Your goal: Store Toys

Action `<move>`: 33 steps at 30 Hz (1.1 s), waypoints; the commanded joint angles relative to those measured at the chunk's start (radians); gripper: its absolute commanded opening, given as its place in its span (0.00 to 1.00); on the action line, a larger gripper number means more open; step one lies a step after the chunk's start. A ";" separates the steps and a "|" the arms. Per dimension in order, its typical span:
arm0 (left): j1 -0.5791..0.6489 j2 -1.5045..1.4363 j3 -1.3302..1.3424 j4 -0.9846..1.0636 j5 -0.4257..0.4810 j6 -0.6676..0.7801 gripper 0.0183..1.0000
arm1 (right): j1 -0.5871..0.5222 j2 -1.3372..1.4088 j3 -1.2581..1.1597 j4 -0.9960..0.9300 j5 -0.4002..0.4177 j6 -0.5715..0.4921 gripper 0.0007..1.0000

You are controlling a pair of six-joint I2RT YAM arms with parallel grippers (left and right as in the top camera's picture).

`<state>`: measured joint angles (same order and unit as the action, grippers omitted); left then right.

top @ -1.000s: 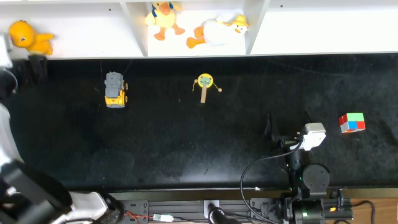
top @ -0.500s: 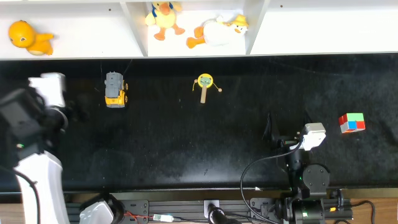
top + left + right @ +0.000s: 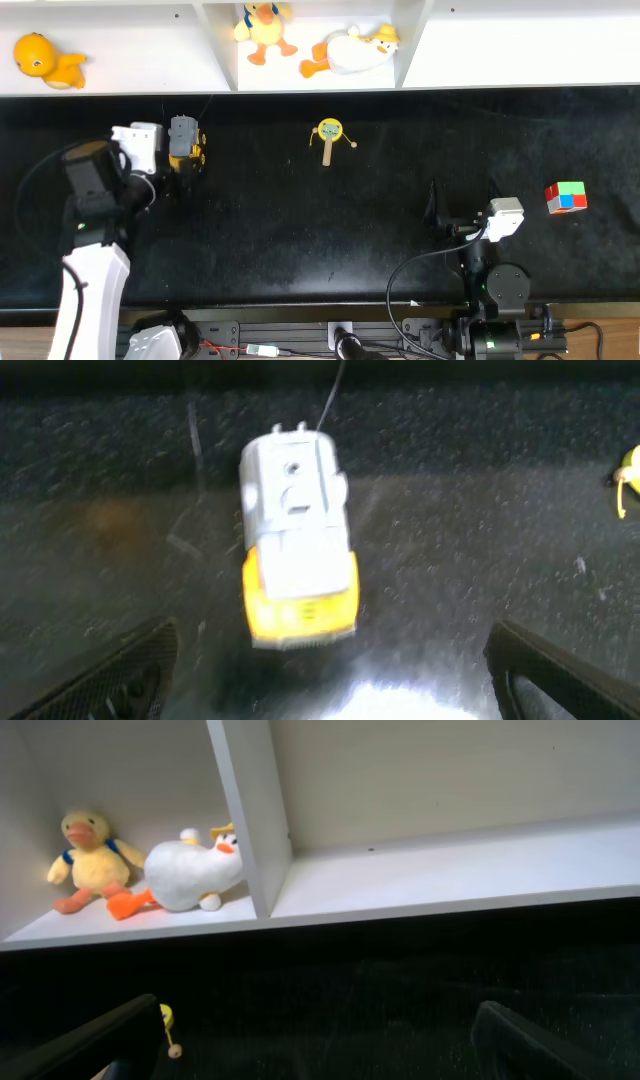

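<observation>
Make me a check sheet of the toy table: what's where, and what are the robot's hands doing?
Surface: black table, three toys on it.
Job's things: toy truck, rattle and colour cube on the table; orange duck in the shelf's left compartment, yellow duck and white duck in the middle one.
Clutter: nothing seen.
Hands: left hand open, just short of the truck; right hand open, holding nothing.
Cables: black loop by the right arm's base.
Surroundings: nothing seen.

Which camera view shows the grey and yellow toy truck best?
The left wrist view: the grey and yellow toy truck lies large and whole, just ahead of the open left gripper. The top view shows it small, beside that arm. The right wrist view faces the white shelf.
</observation>
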<state>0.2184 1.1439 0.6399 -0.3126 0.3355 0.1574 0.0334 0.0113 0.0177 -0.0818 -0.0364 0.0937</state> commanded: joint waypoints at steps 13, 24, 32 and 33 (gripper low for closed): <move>-0.024 0.279 -0.007 0.206 -0.016 -0.032 1.00 | -0.001 -0.007 -0.013 0.005 0.003 0.004 1.00; -0.024 0.332 -0.007 0.260 -0.047 -0.032 0.83 | -0.001 -0.007 -0.013 0.005 0.003 0.004 1.00; -0.024 0.346 -0.006 0.260 -0.047 -0.032 0.64 | -0.001 -0.007 -0.013 0.005 0.003 0.004 1.00; -0.024 0.346 -0.006 0.260 -0.047 -0.032 0.62 | -0.001 -0.007 -0.013 0.005 0.003 0.004 1.00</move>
<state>0.1978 1.4834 0.6399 -0.0551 0.2977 0.1268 0.0334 0.0113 0.0177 -0.0822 -0.0364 0.0933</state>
